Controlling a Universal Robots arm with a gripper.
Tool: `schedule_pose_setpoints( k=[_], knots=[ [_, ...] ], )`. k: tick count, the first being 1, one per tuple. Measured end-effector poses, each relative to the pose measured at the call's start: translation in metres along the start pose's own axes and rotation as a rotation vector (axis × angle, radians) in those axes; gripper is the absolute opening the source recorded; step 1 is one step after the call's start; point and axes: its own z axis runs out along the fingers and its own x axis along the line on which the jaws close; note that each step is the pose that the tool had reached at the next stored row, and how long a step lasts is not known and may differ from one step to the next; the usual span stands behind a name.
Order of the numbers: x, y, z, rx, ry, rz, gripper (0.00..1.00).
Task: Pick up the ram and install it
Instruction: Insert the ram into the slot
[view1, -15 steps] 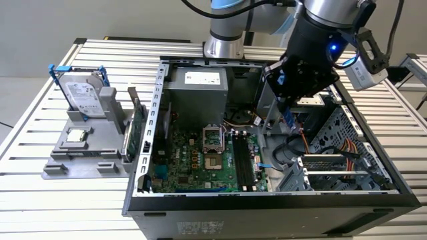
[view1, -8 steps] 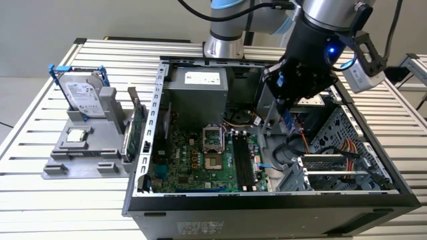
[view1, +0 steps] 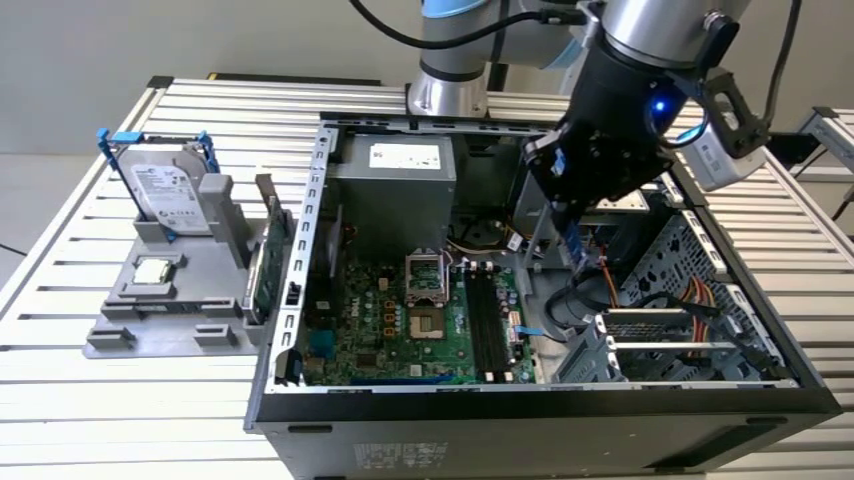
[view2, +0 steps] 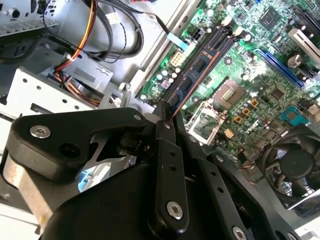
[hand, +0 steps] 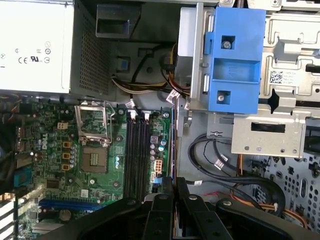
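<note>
Exterior view: pincer holds ram above open case.

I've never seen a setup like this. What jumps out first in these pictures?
An open computer case lies on a slatted table, its green motherboard bare. The robot's dark claw hangs over the case, pinching the ram, a thin stick, edge-on to the right of the black memory slots. At the exterior view's left, a hard drive stands in a grey holder.

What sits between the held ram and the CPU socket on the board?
The black memory slots lie between the ram, held edge-on in the gripper, and the CPU socket, in the first wrist view.
</note>
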Motion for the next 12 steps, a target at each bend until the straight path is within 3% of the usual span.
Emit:
schedule_pose_setpoints(
  k=[12],
  knots=[
    [0.0003,0.0,0.0049,0.0002,-0.0019,0.0,0.0]
  ],
)
